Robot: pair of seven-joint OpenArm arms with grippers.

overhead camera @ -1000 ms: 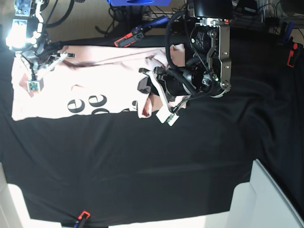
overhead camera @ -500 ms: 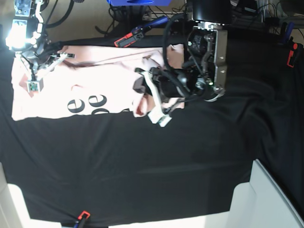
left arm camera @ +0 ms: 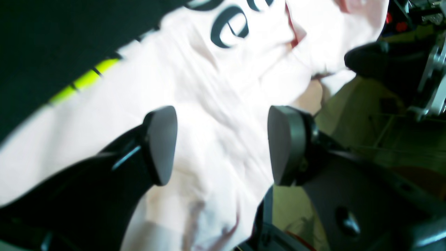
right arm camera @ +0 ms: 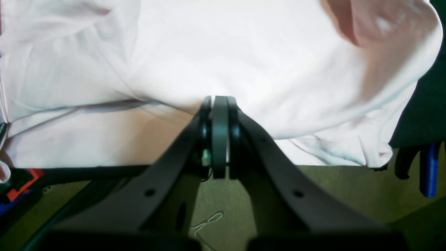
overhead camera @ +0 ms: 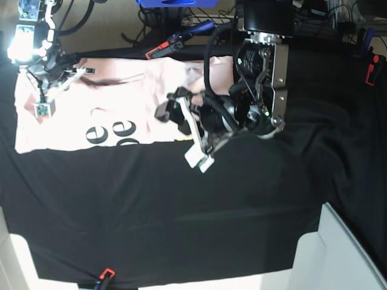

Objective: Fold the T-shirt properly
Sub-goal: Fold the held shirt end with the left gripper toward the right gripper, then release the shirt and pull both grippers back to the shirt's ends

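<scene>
While my base view shows the pale pink cotton T-shirt point(overhead camera: 103, 112) lying crumpled on the black-clothed table point(overhead camera: 181, 205) with black lettering along its near edge, my left wrist view catches a yellow patch more clearly. My left gripper point(left arm camera: 221, 144) hangs over it, fingers point(left arm camera: 162, 143) spread wide, empty. My right gripper point(right arm camera: 219, 104) is pinched closed on the fabric.

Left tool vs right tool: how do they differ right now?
The left tool has its jaws wide apart with pink T-shirt fabric visible in the gap; the right tool has its jaws pressed together at a fold of the shirt. In the base view, the left tool sits at the shirt's inner edge near the black table cloth; the right tool is at the far corner. Both have dark fingers and are over the shirt.
</scene>
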